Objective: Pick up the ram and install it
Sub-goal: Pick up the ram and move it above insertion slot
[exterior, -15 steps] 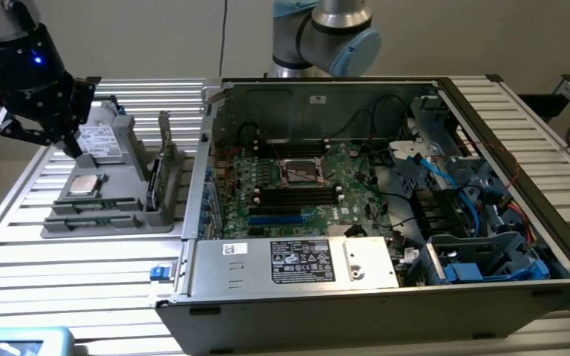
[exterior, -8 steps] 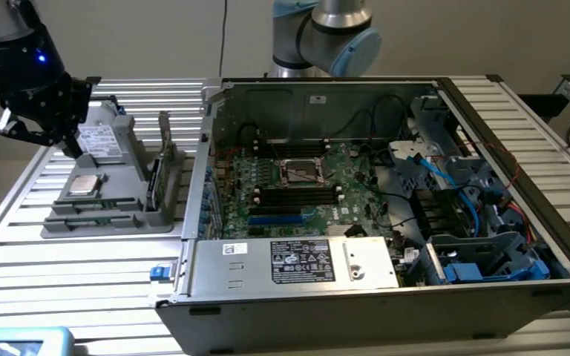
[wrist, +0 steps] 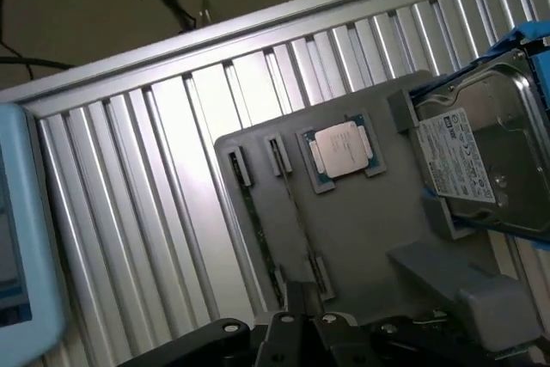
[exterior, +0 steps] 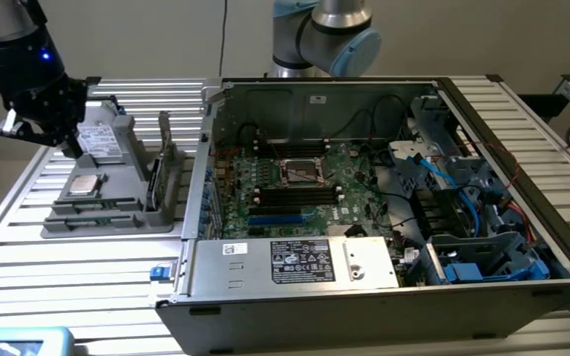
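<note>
The ram [exterior: 154, 180] is a slim stick standing on its long edge in a slot of the grey holder tray [exterior: 116, 216], on the exterior view's left. In the wrist view the ram [wrist: 260, 231] shows as a thin green edge running along the tray [wrist: 361, 229]. My black gripper [exterior: 67, 148] hangs over the tray's far end near the hard drive, a little way from the ram. Its fingers [wrist: 296, 300] stand together with nothing between them. The open computer case [exterior: 265, 271] holds the motherboard [exterior: 364, 182] with black and blue memory slots [exterior: 295, 196].
A square silver processor [wrist: 342, 150] and a hard drive [wrist: 477, 156] sit in the same tray. A second thin upright stick [exterior: 165, 132] stands behind the ram. A light blue object [wrist: 26, 238] lies at the table's near corner. The arm's base [exterior: 320, 37] rises behind the case.
</note>
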{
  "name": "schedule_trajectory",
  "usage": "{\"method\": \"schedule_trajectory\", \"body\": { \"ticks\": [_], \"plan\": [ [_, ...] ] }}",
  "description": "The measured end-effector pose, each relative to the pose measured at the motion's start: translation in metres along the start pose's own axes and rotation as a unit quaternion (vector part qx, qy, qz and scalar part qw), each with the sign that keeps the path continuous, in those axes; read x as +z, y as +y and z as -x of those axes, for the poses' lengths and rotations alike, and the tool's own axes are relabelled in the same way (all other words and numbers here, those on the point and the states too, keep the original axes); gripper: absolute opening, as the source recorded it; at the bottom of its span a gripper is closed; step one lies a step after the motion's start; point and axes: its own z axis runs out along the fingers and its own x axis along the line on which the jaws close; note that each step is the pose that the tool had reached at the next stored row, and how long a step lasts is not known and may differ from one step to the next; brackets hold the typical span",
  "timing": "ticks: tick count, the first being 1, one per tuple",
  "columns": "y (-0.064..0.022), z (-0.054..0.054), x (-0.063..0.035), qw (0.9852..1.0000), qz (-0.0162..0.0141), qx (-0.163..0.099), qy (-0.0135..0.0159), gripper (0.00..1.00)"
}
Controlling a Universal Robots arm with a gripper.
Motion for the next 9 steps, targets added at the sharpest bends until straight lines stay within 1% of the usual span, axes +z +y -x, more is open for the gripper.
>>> {"method": "schedule_trajectory", "body": {
  "ticks": [3, 5, 7, 9],
  "plan": [
    [0.0, 0.0, 0.0001, 0.9996, -0.0016, -0.027, 0.0004, 0.11],
    [0.0, 0.0, 0.0, 0.9989, -0.0027, -0.046, 0.0007, 0.11],
    [0.0, 0.0, 0.0, 0.9979, -0.004, -0.064, 0.001, 0.11],
    [0.0, 0.0, 0.0, 0.9966, -0.0053, -0.082, 0.0013, 0.11]
  ]
}}
